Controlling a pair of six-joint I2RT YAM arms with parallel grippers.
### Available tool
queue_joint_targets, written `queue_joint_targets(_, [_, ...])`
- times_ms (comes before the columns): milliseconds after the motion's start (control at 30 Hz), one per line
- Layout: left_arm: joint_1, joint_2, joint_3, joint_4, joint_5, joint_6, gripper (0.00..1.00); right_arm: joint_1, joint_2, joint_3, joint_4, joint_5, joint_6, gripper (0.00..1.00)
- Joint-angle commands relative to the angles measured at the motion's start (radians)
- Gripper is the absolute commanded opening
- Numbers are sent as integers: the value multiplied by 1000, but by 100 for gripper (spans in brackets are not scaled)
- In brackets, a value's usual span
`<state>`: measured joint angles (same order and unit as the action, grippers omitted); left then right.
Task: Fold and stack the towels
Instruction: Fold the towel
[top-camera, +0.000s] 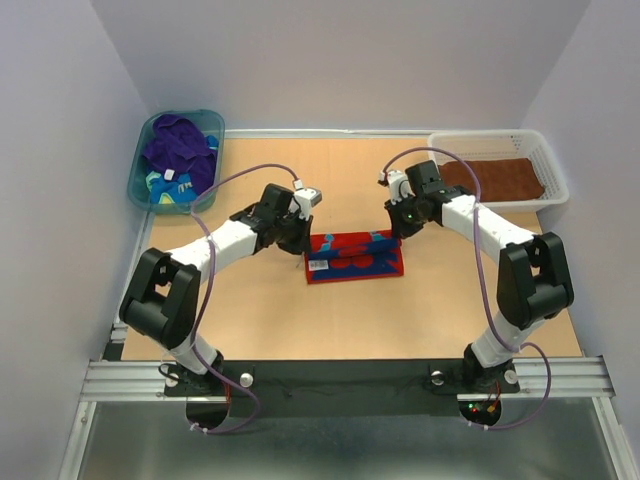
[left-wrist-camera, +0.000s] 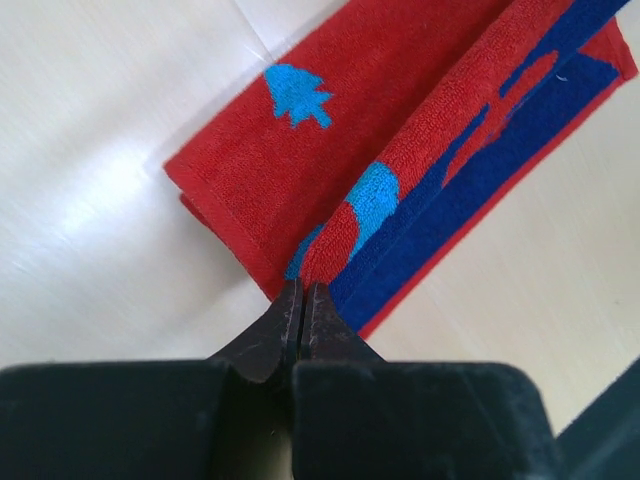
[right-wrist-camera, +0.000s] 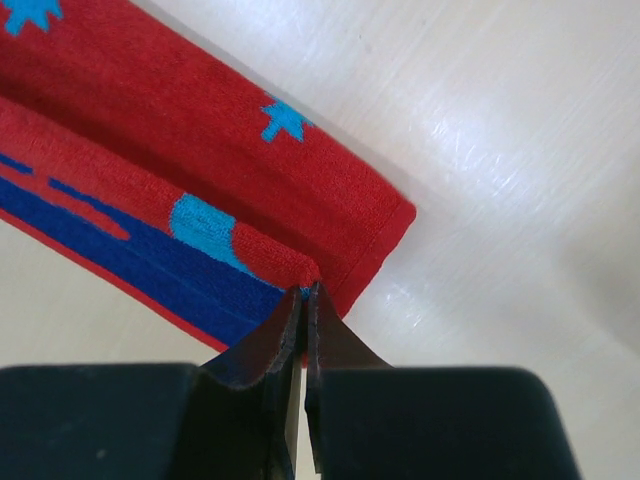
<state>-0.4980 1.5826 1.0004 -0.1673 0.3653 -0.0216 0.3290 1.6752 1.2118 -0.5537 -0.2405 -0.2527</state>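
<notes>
Top external: left claw (top-camera: 304, 244), right claw (top-camera: 399, 233) pinch red towel (top-camera: 355, 258); tub (top-camera: 136, 180), basket (top-camera: 556, 176) far off.

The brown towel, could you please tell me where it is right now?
In the top external view, the brown towel lies flat inside the white mesh basket at the far right corner of the table, just beyond the right arm.

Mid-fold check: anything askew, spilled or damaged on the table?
Nothing stands out. The red towel lies half folded, with the left jaws and right jaws each shut on an end of its upper layer. The brown towel lies flat in the white basket.
</notes>
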Motion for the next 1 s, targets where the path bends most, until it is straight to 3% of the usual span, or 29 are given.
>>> queue_joint_targets(0, [-16, -49, -49, 23, 15, -84, 0, -1, -46, -23, 23, -7, 95, 1])
queue_joint_targets(300, [-56, -44, -126, 60, -43, -149, 0, -1, -22, -55, 26, 10, 168, 0])
queue_joint_targets(700, [-57, -21, -114, 58, -100, -158, 0, -1, -25, -121, 25, 10, 220, 2])
queue_joint_targets(900, [-65, -53, -129, 46, -55, -146, 9, -1, -48, -150, 25, -39, 242, 9])
queue_joint_targets(967, [-65, -70, -131, 31, -60, -152, 24, -1, -64, -156, 23, -60, 248, 13])
